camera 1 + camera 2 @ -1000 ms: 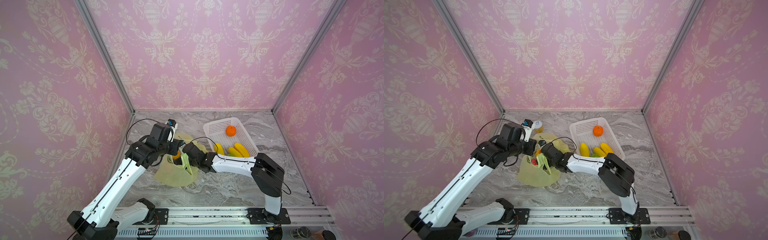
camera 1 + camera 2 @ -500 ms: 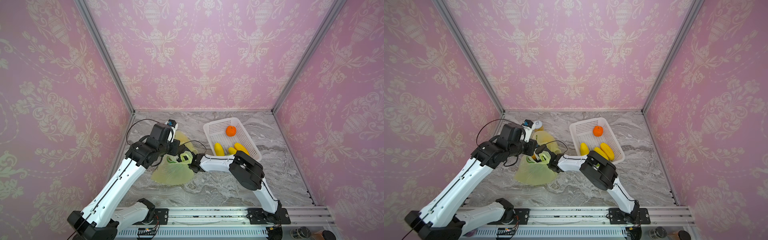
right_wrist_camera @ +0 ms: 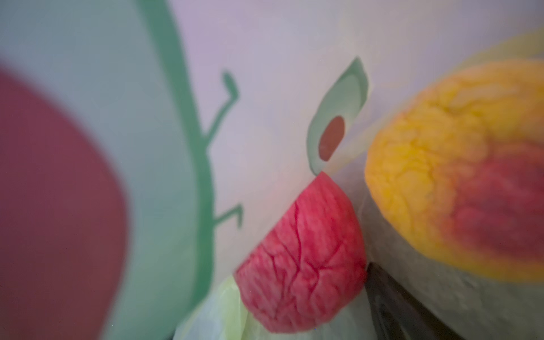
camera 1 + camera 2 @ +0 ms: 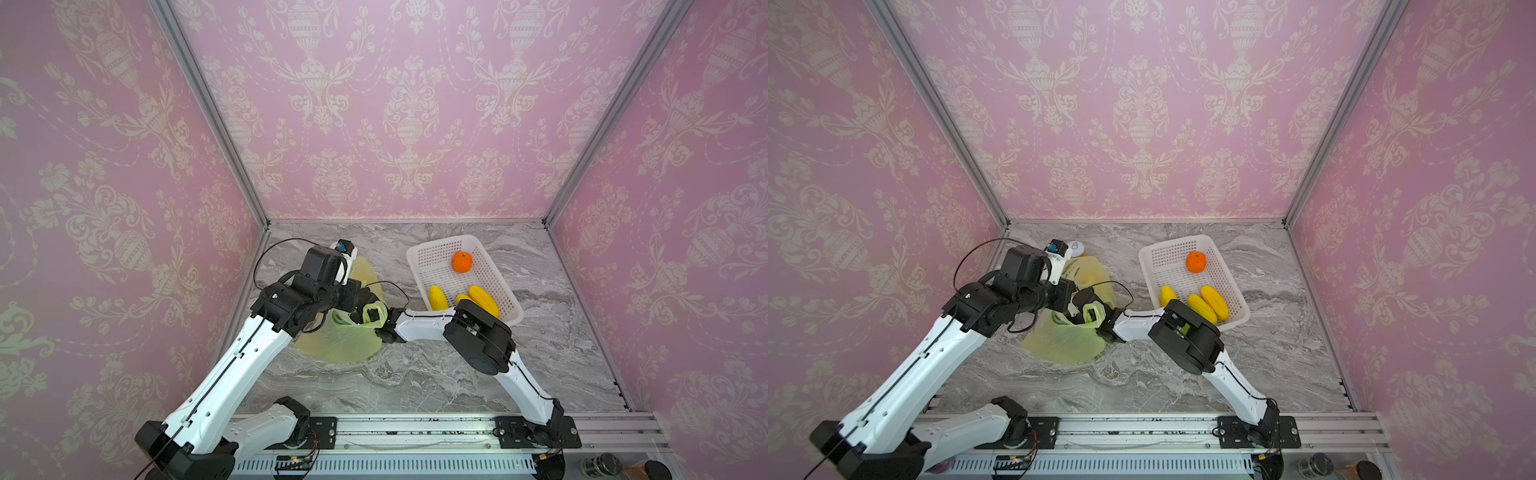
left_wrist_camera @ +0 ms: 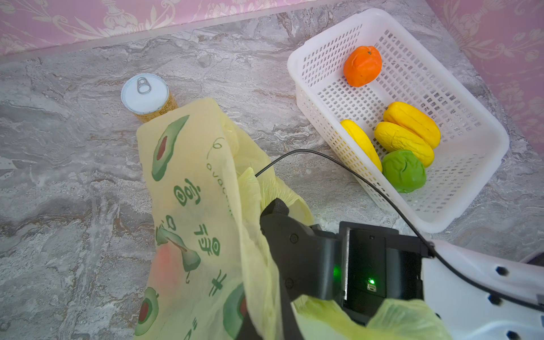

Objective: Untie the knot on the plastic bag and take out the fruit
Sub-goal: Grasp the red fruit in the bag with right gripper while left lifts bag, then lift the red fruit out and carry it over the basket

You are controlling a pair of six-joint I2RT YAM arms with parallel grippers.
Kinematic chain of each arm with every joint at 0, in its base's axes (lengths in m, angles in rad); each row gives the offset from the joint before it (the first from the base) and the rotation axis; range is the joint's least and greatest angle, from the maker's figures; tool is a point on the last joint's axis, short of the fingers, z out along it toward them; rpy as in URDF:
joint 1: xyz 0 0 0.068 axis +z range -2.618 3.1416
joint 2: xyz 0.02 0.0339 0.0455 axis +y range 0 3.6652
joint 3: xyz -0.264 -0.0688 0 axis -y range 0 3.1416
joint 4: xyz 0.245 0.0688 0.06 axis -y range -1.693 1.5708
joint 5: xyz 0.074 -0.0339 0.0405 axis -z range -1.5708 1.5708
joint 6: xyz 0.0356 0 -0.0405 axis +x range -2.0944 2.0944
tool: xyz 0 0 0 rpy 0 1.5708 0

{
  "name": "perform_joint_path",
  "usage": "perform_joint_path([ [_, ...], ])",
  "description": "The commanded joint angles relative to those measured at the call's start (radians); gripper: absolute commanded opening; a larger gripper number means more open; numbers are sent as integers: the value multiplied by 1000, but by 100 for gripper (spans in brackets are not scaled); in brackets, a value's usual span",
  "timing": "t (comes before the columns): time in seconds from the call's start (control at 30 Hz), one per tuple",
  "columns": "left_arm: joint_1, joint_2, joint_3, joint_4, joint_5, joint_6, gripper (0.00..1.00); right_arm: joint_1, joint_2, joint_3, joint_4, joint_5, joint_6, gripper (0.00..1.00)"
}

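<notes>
Where the plastic bag (image 5: 188,176) swallows the right gripper (image 5: 282,265), its jaws seem spread.

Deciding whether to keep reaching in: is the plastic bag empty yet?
Not empty. The right wrist view shows a pink-red fruit and a yellow-orange fruit inside the plastic bag.

Yellow-green plastic bag (image 4: 340,345), right pincer (image 4: 368,316) seemingly inside it, orange (image 4: 461,262) in white basket (image 4: 432,253)

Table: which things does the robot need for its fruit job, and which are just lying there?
For the job: plastic bag; pink-red fruit and yellow-orange fruit inside it; white basket holding the orange, green fruit, yellow fruits.
Just lying about: can.
</notes>
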Motion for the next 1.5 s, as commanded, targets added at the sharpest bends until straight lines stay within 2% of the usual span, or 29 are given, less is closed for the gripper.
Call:
perform_joint_path([
  [0.0,10,-12,-8,23,69,14,0,-4,20,-17,240,-46,63,95],
  [0.13,9,-27,-13,47,163,11,0,-6,104,105,152,-40,82,93],
  [0.23,9,-42,-21,66,233,10,0,-8,137,132,150,-40,96,90],
  [0.3,9,-49,-25,75,265,7,0,-10,141,131,156,-42,103,82],
  [0.37,9,-59,-26,81,271,7,0,-14,135,118,169,-45,106,69],
  [0.57,9,-63,-26,63,163,12,0,-21,76,16,212,-44,106,40],
  [0.77,12,-45,-20,38,58,14,0,-27,-42,-119,227,-51,95,28],
  [1.07,18,-23,-17,15,-60,12,0,-27,-301,-323,249,-55,31,21],
  [1.3,28,-5,-14,0,-92,9,0,-25,-557,-526,155,64,-101,18],
  [1.47,30,-4,-13,1,-88,8,0,-14,-758,-635,60,204,-189,17],
])
